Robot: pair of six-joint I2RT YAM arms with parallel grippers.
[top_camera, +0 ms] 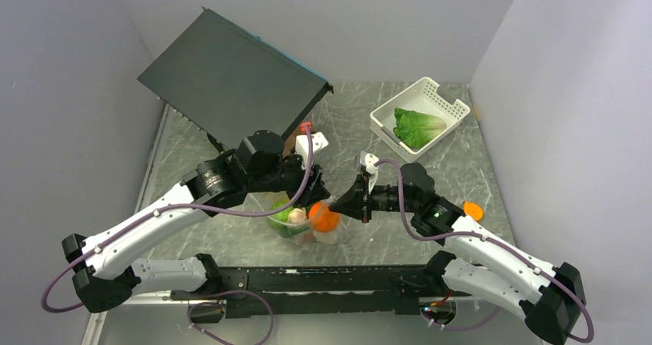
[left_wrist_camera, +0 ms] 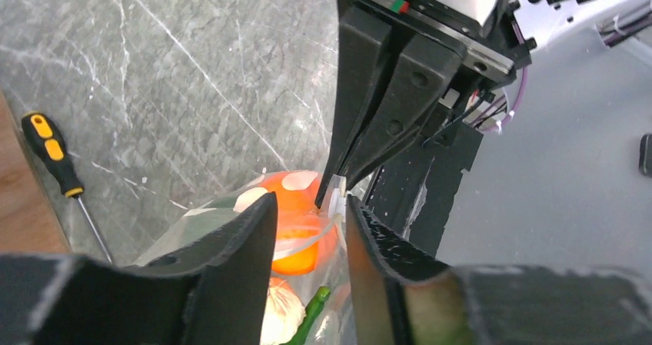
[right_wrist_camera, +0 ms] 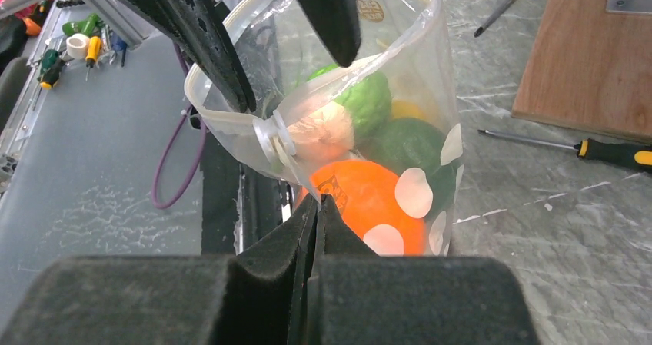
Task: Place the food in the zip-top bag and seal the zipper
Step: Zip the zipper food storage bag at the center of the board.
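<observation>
The zip-top bag (top_camera: 311, 226) stands open-topped between my two grippers, clear with white dots (right_wrist_camera: 415, 191). Inside it are a round orange (right_wrist_camera: 357, 199), green pieces (right_wrist_camera: 377, 103), a pale beige one (right_wrist_camera: 327, 130) and a bit of yellow (right_wrist_camera: 407, 108). My right gripper (right_wrist_camera: 319, 200) is shut on the bag's near edge just below the zipper (right_wrist_camera: 231, 122). My left gripper (left_wrist_camera: 310, 203) is open, its fingers (right_wrist_camera: 223, 53) on either side of the zipper strip (left_wrist_camera: 336, 203) at the mouth. In the top view the left gripper (top_camera: 310, 197) and the right gripper (top_camera: 344, 207) meet over the bag.
A white slotted basket (top_camera: 400, 99) with a lettuce leaf (top_camera: 417, 126) stands at the back right. A dark tilted panel (top_camera: 231, 76) stands at the back left. A yellow-handled screwdriver (left_wrist_camera: 58, 164) lies by a wooden board (right_wrist_camera: 592, 45). A small orange thing (top_camera: 473, 209) lies by the right arm.
</observation>
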